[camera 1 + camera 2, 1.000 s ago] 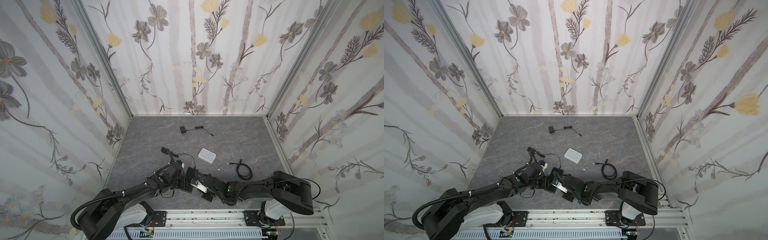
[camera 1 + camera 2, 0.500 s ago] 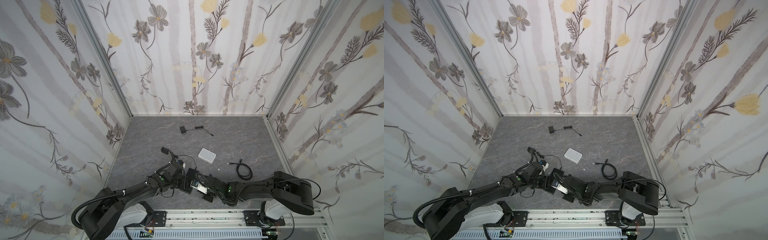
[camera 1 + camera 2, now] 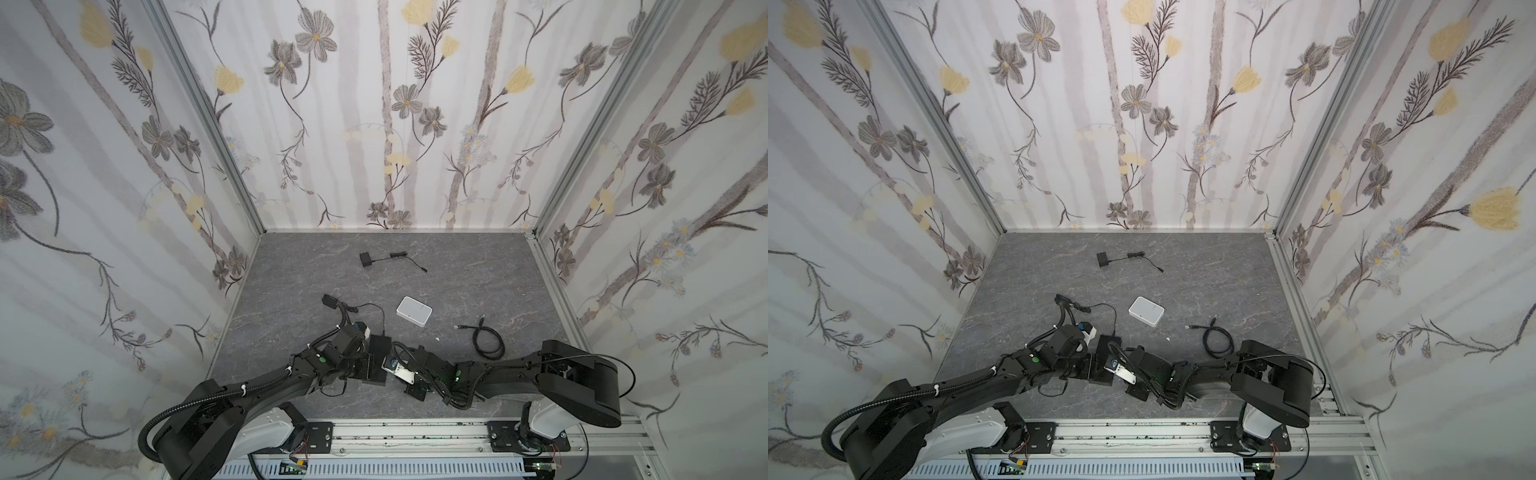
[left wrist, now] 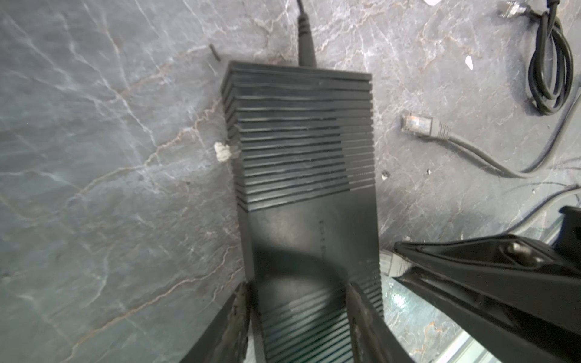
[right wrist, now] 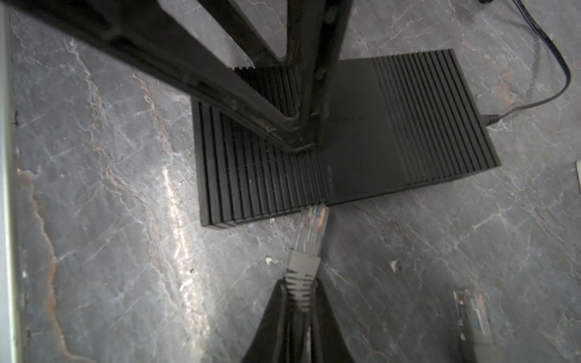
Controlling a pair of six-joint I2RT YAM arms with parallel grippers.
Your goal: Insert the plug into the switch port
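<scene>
- Top views: in both, a floral-walled enclosure (image 3: 386,124) (image 3: 1084,124) holds everything on its grey marbled floor (image 3: 291,286) (image 3: 1025,286). The left arm (image 3: 257,384) and the right arm (image 3: 536,372) lie low and meet near the front middle.
- The black ribbed switch (image 4: 301,151) (image 5: 393,125) lies flat on the floor at that meeting point. A power lead (image 4: 305,41) enters its short end, the one away from the left gripper. Its ports are hidden from every camera.
- The left gripper (image 4: 298,287) has its fingers (image 4: 237,317) part-spread over the switch's near end. One runs along a long side edge and the other rests on the ribbed top.
- The right gripper (image 5: 300,290) has its fingers pinched tight on the grey boot of the Ethernet plug.
- The white box (image 3: 414,311) (image 3: 1146,311), pale grey on top, lies beyond the switch, apart from both grippers.
- The coiled black cable (image 3: 488,343) lies to the right of the white box, not touching it.
- The small black adapter (image 3: 366,259), with a thin lead, sits near the back wall.
- The Ethernet plug (image 5: 311,229), in the right wrist view, has its clear tip touching the switch's long side face about midway along. Whether it has entered a port cannot be told.
- The second grey plug (image 4: 421,125) lies loose on the floor near the same long side.
</scene>
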